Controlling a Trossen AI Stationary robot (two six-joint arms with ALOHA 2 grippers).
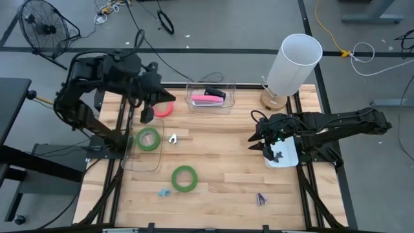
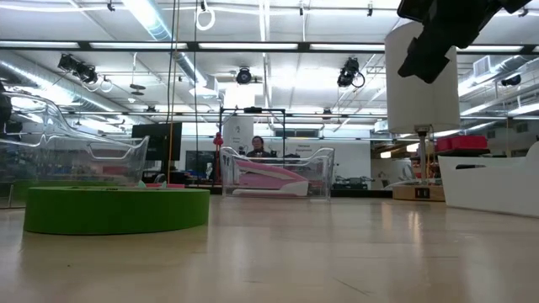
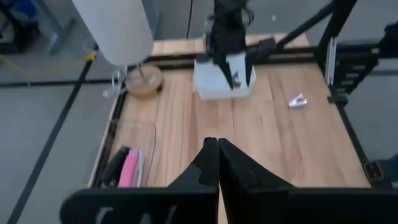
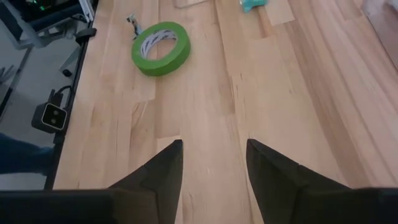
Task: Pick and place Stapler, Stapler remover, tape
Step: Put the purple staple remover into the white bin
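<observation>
A pink-red tape roll (image 1: 164,109) lies flat at the table's far left. One green tape roll (image 1: 148,139) lies in a clear tray (image 1: 137,162). The other green roll (image 1: 184,178) (image 4: 160,48) lies flat on the wood toward the near edge, large in the low view (image 2: 118,209). A pink stapler and a black thing lie in a clear box (image 1: 228,103). My left gripper (image 1: 147,111) (image 3: 217,163) is shut and empty, raised beside the pink-red roll. My right gripper (image 1: 259,141) (image 4: 211,163) is open and empty over bare wood at the right.
A white cylinder on a round wooden base (image 1: 294,61) stands at the far right. A white box (image 1: 284,154) sits under my right arm. Small loose things lie on the wood: a pale one (image 1: 173,138), a bluish one (image 1: 163,192) and a purple one (image 1: 261,199).
</observation>
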